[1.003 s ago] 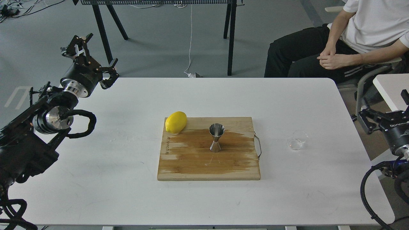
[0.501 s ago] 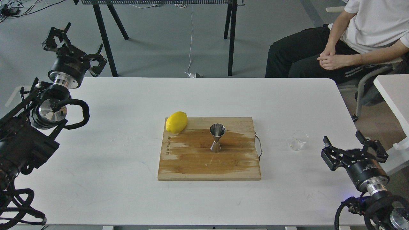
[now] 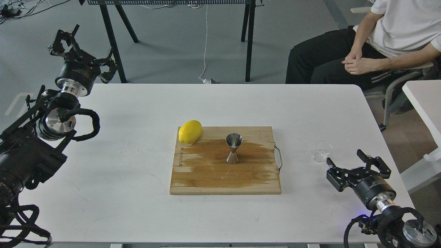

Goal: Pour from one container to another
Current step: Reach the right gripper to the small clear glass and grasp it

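Note:
A small clear glass cup [image 3: 320, 153] stands upright on the white table, right of the wooden board. The steel hourglass jigger [image 3: 233, 148] stands upright in the middle of the board [image 3: 206, 175], on a wet dark patch. My right gripper [image 3: 346, 158] is open, low over the table just right of and nearer than the cup, not touching it. My left gripper [image 3: 82, 46] is open too, raised beyond the table's far left corner, holding nothing.
A yellow lemon [image 3: 190, 131] lies at the board's far left corner. A metal handle [image 3: 278, 157] sticks out of the board's right side. A seated person [image 3: 372, 44] is beyond the table's far right. Another table edge [image 3: 422, 100] is at right.
My right arm swung in from the right edge toward the cup and came lower, ending just beside it. My left gripper barely moved, staying beyond the table's far left corner.

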Robot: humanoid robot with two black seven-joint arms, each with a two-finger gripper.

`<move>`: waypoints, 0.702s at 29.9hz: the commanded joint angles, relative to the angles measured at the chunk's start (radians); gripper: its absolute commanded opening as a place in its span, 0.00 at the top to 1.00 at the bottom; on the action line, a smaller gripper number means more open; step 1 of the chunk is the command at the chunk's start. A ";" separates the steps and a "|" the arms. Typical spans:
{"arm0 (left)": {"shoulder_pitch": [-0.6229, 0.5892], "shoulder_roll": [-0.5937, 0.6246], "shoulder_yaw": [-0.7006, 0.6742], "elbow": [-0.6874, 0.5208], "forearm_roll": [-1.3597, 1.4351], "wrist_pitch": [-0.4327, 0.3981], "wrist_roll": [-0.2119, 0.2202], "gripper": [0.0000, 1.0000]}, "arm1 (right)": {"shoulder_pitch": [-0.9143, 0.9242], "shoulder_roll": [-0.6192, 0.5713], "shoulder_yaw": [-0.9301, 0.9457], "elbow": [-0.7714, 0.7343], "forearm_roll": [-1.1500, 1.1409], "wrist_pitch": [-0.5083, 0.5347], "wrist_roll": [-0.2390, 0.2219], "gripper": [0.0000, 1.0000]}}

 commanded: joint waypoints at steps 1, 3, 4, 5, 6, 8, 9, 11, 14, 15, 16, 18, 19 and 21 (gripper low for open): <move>0.000 0.000 0.001 0.001 0.000 0.002 0.000 0.00 | 0.061 0.051 -0.004 -0.085 -0.003 -0.064 -0.003 0.00; -0.005 0.000 0.005 0.001 0.001 0.002 0.000 0.00 | 0.082 0.054 -0.007 -0.103 -0.004 -0.086 -0.003 0.00; -0.006 0.000 0.005 0.001 0.001 0.002 0.000 0.00 | 0.090 0.058 -0.008 -0.106 -0.004 -0.097 -0.005 0.00; -0.008 0.000 0.005 0.001 0.001 0.002 0.000 0.00 | 0.098 0.063 -0.013 -0.108 -0.004 -0.107 -0.005 0.00; -0.009 0.002 0.005 0.001 0.001 0.002 0.000 0.00 | 0.105 0.066 -0.022 -0.111 -0.004 -0.123 -0.003 0.00; -0.009 0.002 0.005 0.001 0.001 0.002 0.000 0.00 | 0.127 0.069 -0.034 -0.131 -0.004 -0.137 -0.003 0.00; -0.009 0.002 0.005 0.001 0.001 0.002 0.000 0.00 | 0.138 0.072 -0.041 -0.146 -0.004 -0.138 -0.003 0.00; -0.009 0.002 0.005 0.001 0.001 0.002 -0.001 0.00 | 0.157 0.089 -0.047 -0.191 -0.004 -0.135 -0.003 0.00; -0.009 0.002 0.005 0.001 0.001 0.002 -0.001 0.00 | 0.179 0.112 -0.047 -0.226 -0.004 -0.132 -0.003 0.01; -0.009 0.002 0.005 0.001 0.001 0.002 -0.001 0.00 | 0.182 0.117 -0.047 -0.231 -0.004 -0.129 -0.003 0.03; -0.009 0.004 0.005 0.001 0.001 0.002 -0.001 0.00 | 0.182 0.117 -0.047 -0.231 -0.006 -0.124 -0.003 0.04; -0.009 0.002 0.003 0.001 0.001 0.002 -0.001 0.00 | 0.184 0.120 -0.047 -0.229 -0.006 -0.121 -0.003 0.07; -0.009 0.000 0.003 0.001 0.001 0.000 -0.001 0.00 | 0.185 0.124 -0.047 -0.231 -0.006 -0.121 -0.003 0.08; -0.009 0.000 0.001 0.001 0.001 0.002 -0.001 0.00 | 0.191 0.130 -0.047 -0.231 -0.006 -0.121 -0.003 0.12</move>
